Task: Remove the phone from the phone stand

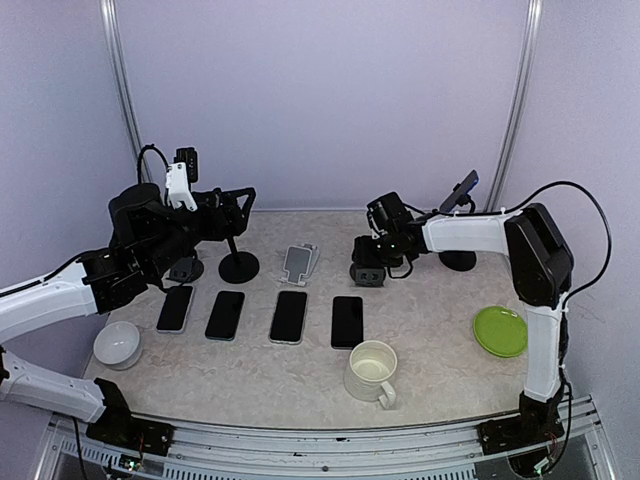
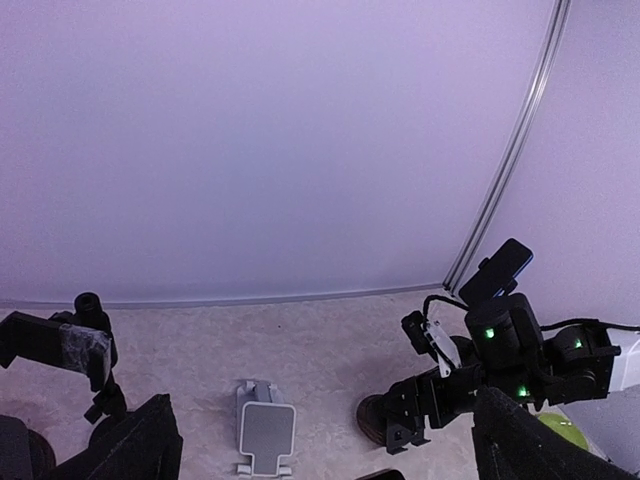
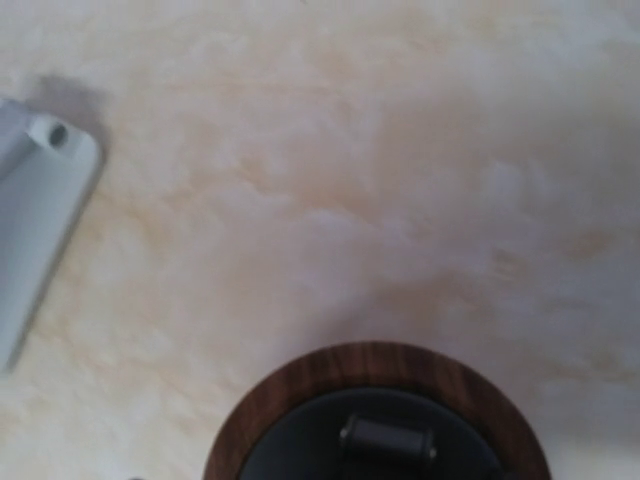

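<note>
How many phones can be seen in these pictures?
5. Four lie flat in a row: far left, second, third, fourth. A raised phone sits on the back-right stand. More may be hidden.

Mug at tabletop front. Behind-left of mug: row of phones. Far left: bowl. Right: plate. Behind-right: phone on stand.
</note>
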